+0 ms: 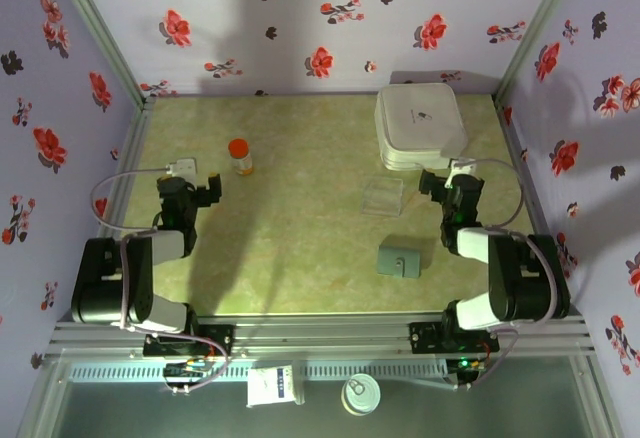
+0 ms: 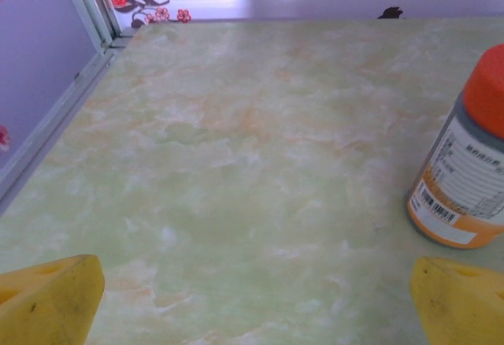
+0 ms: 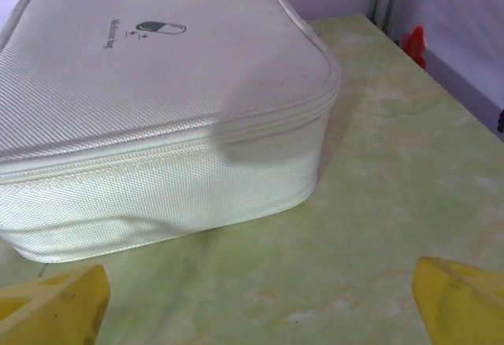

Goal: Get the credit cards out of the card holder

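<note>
the card holder (image 1: 400,259) lies flat on the table (image 1: 290,248), in the lower right of the top view. it looks folded shut, so i think the credit cards are tucked inside it. it is a bit wider from left to right than from top to bottom. the right gripper (image 1: 441,184) is much nearer to it than the left gripper (image 1: 207,190), which sits far over on the left side. the holder is below the right gripper and a little to its left, close to that arm's elbow. the gripper points up the frame, away from it. so i think the right arm has to turn and pull back toward the bottom of the frame to reach it. both grippers are wide open and hold nothing. the right gripper (image 3: 252,306) faces the big white zip case (image 3: 157,109). a clear plastic rectangle (image 1: 383,197) lies just above the holder, between it and the case, not touching it. the left gripper (image 2: 252,306) has an orange-capped bottle (image 2: 465,172) near its right finger. nothing lies on top of the holder.
</note>
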{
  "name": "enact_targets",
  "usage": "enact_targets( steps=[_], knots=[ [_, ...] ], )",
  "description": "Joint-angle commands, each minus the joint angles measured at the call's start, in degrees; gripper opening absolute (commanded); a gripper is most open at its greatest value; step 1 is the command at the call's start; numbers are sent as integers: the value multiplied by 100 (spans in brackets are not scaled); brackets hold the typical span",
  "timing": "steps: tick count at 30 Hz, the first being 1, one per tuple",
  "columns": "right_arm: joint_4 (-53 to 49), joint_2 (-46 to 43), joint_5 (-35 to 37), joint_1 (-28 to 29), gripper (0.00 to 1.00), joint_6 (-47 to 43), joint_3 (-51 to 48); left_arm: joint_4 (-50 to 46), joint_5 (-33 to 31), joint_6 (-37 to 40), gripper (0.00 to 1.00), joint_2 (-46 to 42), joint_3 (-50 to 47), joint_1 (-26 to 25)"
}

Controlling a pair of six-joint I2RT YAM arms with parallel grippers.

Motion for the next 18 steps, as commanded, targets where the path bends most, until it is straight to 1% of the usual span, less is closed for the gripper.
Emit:
enact_targets(
  steps=[1,5,7,11,14,18],
  knots=[
    [-868,-391,60,-31,99,56,295,-594,-332,162,100,-366,200,-148],
    [-2156,-848,12,-31,99,89,671,-1511,-517,-110,100,-703,564,-232],
    [-2705,-1046,-45,-23,97,159,835,-2020,-588,-446,100,-854,787,-234],
    [-3865,-1406,-307,2,92,592,1178,-3282,-742,-1132,100,-1217,1377,-231],
    [-4558,-1598,-421,63,88,926,1363,-4285,-594,-1631,100,-1425,1870,-235],
    [-5232,-1636,-666,214,82,1348,1600,-5607,-230,-1946,100,-1594,2532,-231]
  ],
)
